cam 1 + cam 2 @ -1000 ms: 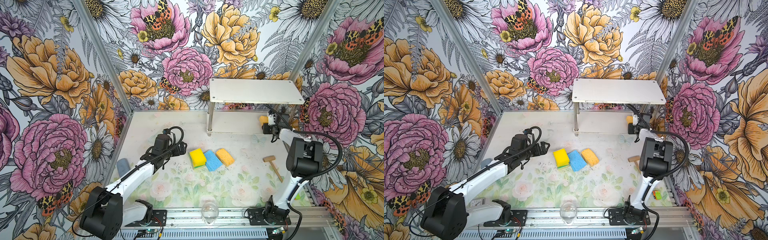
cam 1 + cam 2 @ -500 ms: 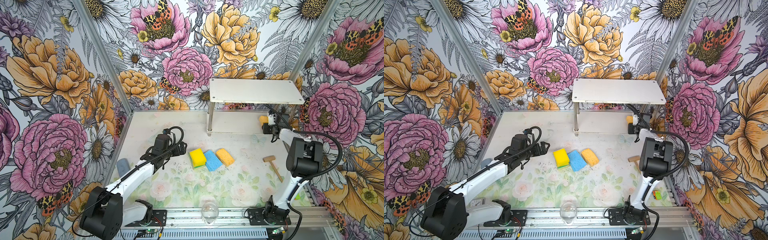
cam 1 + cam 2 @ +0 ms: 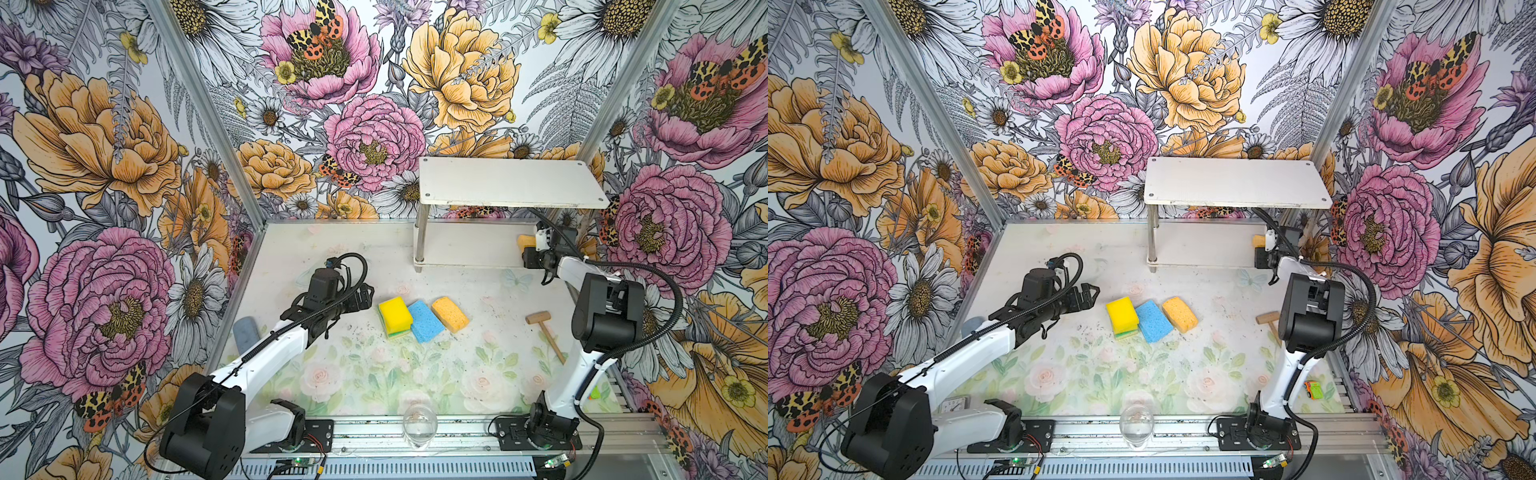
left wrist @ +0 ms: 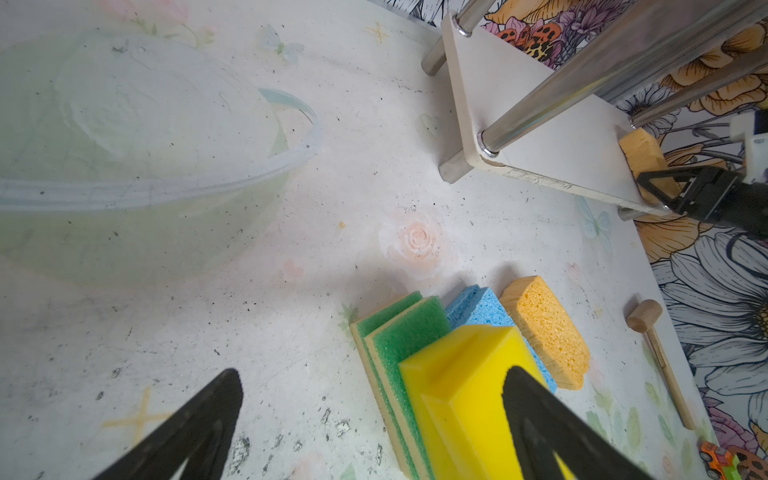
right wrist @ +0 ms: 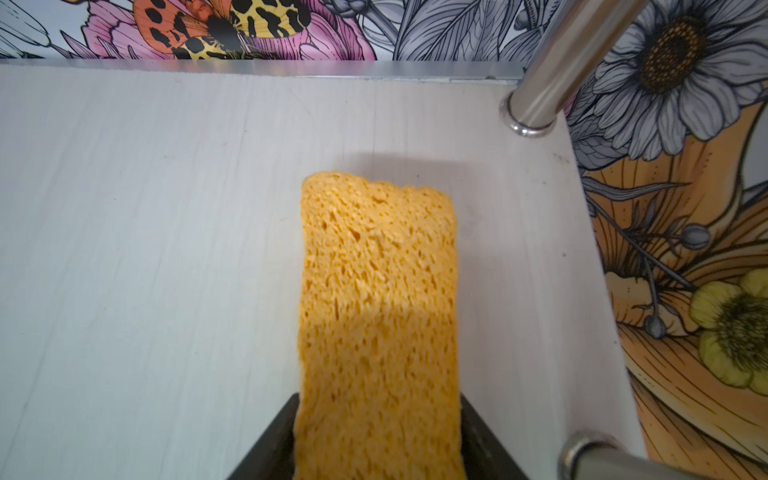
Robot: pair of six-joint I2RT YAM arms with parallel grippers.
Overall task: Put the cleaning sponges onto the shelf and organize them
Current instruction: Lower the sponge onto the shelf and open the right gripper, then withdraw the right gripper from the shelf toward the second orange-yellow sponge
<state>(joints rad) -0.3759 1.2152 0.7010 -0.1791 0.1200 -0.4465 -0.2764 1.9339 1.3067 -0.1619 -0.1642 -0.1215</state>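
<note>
Left hand [image 3: 1090,297] fingers apart near yellow sponge [image 3: 1121,311], mid-frame. Right hand [image 5: 378,399] flanks orange sponge [image 5: 378,291] on shelf [image 5: 166,208], right; clamped or loose, cannot tell.

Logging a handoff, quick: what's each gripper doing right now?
Left gripper: open, empty, near the yellow sponge.
Right gripper: jaws flank the orange sponge on the shelf; gripped or released cannot be told.

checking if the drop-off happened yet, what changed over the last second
Nothing visibly moved. The right gripper stays at the lower board of the shelf with the orange sponge between its fingers; whether it has let go can't be told. The left gripper stays open beside the sponge pile.
</note>
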